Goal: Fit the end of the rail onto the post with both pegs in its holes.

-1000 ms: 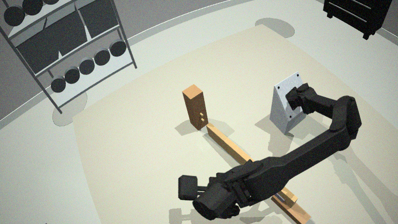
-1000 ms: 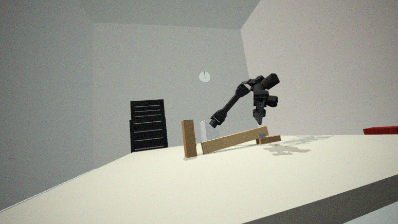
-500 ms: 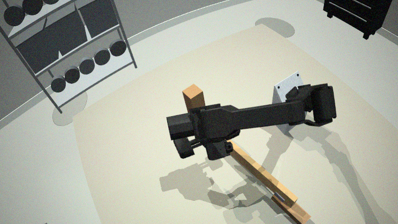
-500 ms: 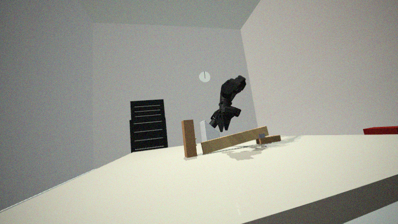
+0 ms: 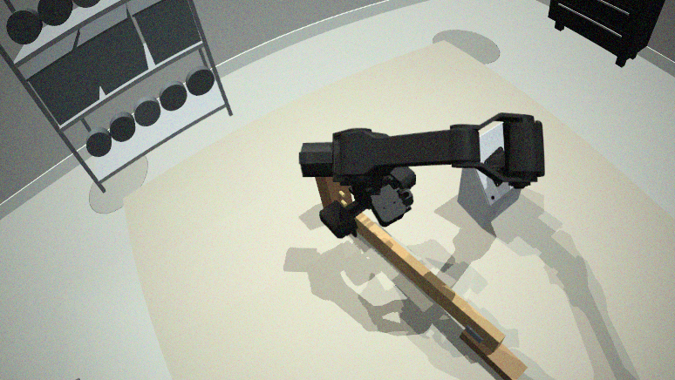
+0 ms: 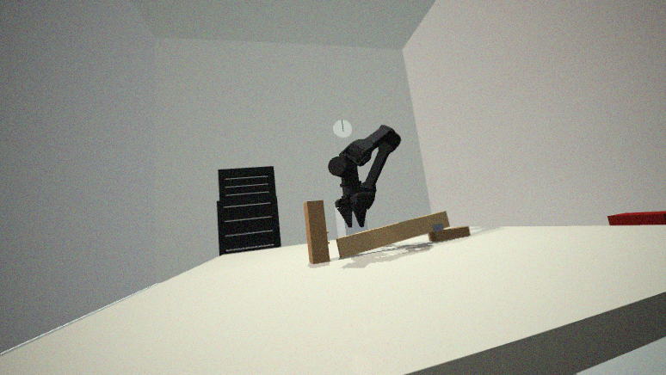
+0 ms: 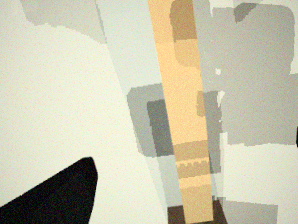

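The long wooden rail [image 5: 425, 278] [image 6: 391, 232] [image 7: 176, 90] slopes, with its near end down on the table just in front of the short post [image 5: 324, 188] [image 6: 317, 231]. Its far end sits in the grey bracket [image 5: 472, 335] [image 6: 437, 227] on the low footboard block [image 5: 509, 363] [image 6: 449, 232]. A small gap separates the rail end from the post. My gripper [image 5: 361, 212] [image 6: 353, 222] [image 7: 196, 151] is open and empty. It hangs a little above the rail's near end, fingers astride it.
The arm's grey mount [image 5: 472, 193] stands on the table to the right of the post. A shelf rack with dark cylinders [image 5: 118, 94] and a black cabinet [image 5: 609, 23] [image 6: 247, 209] stand off the table. A red object [image 6: 636, 217] lies at the far right.
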Motion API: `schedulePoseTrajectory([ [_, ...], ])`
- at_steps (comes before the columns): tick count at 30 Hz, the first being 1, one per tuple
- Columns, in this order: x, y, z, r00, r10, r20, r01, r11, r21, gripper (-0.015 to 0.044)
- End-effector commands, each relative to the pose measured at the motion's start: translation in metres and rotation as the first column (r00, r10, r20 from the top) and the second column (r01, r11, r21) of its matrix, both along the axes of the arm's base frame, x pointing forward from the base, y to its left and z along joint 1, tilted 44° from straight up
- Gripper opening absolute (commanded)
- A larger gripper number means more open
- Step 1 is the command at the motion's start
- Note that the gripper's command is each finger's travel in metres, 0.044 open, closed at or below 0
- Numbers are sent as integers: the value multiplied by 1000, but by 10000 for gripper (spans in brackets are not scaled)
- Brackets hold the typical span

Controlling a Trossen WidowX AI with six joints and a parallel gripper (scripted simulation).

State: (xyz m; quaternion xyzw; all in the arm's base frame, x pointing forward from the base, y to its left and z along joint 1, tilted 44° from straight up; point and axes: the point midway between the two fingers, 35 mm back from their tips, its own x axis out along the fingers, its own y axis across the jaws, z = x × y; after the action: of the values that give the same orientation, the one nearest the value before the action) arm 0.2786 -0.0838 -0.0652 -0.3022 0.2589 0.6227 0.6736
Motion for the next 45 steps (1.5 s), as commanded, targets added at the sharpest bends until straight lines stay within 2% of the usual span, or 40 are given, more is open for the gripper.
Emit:
schedulePoseTrajectory([
  [1,0,1,-1,1000,4,12,-4,1000,5,440],
  [45,6,49,-49,1000,4,13,-4,1000,8,440],
])
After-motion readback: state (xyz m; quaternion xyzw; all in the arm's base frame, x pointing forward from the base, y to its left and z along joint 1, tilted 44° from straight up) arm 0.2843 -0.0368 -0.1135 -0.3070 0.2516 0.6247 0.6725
